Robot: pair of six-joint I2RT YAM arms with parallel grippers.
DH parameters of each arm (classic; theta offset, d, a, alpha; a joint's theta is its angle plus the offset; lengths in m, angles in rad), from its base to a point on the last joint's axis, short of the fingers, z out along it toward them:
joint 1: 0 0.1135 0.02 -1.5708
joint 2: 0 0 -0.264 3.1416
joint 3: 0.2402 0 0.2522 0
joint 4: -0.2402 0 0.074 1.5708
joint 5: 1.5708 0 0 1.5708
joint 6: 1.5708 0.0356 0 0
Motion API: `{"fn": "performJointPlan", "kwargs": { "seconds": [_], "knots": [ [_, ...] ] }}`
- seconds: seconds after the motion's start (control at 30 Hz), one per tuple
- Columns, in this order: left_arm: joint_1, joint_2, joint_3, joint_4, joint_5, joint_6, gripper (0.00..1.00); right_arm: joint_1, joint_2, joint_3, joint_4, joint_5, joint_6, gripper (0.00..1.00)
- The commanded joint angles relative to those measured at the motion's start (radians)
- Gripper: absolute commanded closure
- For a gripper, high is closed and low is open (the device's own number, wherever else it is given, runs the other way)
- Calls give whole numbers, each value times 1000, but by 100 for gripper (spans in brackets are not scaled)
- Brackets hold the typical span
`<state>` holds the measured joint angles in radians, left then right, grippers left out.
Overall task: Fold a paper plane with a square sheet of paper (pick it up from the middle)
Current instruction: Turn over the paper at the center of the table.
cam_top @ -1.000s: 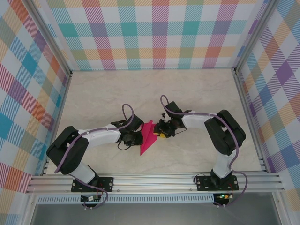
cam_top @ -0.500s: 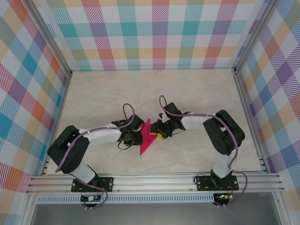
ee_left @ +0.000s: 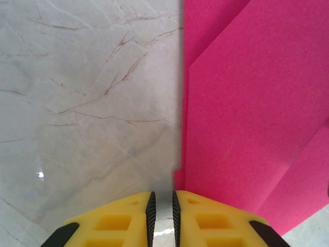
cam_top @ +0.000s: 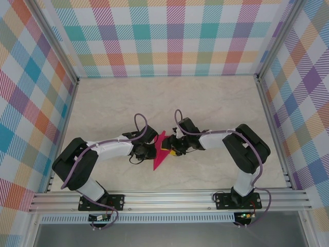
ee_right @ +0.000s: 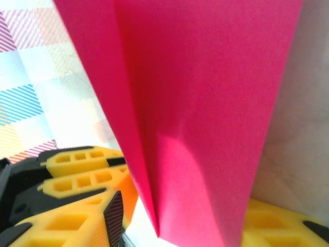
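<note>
The plaid walls (cam_top: 169, 41) are closing in a pale marbled surface (cam_top: 205, 103), with a metal rail (cam_top: 169, 198) running along its near edge. The left arm (cam_top: 108, 150) and the right arm (cam_top: 221, 139) are both reaching inward, low over the middle of the surface, and facing each other. The paper (cam_top: 160, 154) is sitting between them. From above it is showing as a narrow magenta shape, wider at its far end and tapering to a point toward the near edge. The left wrist view is showing it as overlapping folded layers with one long straight edge. The right wrist view is showing a creased flap rising steeply. The left end effector (cam_top: 147, 152) is touching the paper's left side. Its yellow fingers (ee_left: 205, 221) are standing almost closed, leaving only a thin slit, with the paper's corner just beside the right pad. I cannot tell whether any paper is being pinched. The right end effector (cam_top: 172, 148) is touching the paper's right side and standing open. Its fingers (ee_right: 77, 221) are sitting well apart, with the raised flap coming down between them and not being clamped.
</note>
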<state>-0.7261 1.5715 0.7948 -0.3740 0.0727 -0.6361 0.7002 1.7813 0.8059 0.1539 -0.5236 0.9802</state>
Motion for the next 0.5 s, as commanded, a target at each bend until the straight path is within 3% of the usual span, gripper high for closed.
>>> {"fn": "performJointPlan", "kwargs": {
  "seconds": [0.0, 0.2, 0.47],
  "knots": [
    [-10, 9, -14, 41, -5, -15, 81, 7, -41, -37, 73, 14, 32, 49],
    [-9, 4, -20, 51, 5, -22, 80, 19, 0, 11, 77, 1, 28, 57],
    [-10, 3, -26, 54, 6, -26, 80, 36, 36, 53, 64, -7, 9, 53]
  ]
}}
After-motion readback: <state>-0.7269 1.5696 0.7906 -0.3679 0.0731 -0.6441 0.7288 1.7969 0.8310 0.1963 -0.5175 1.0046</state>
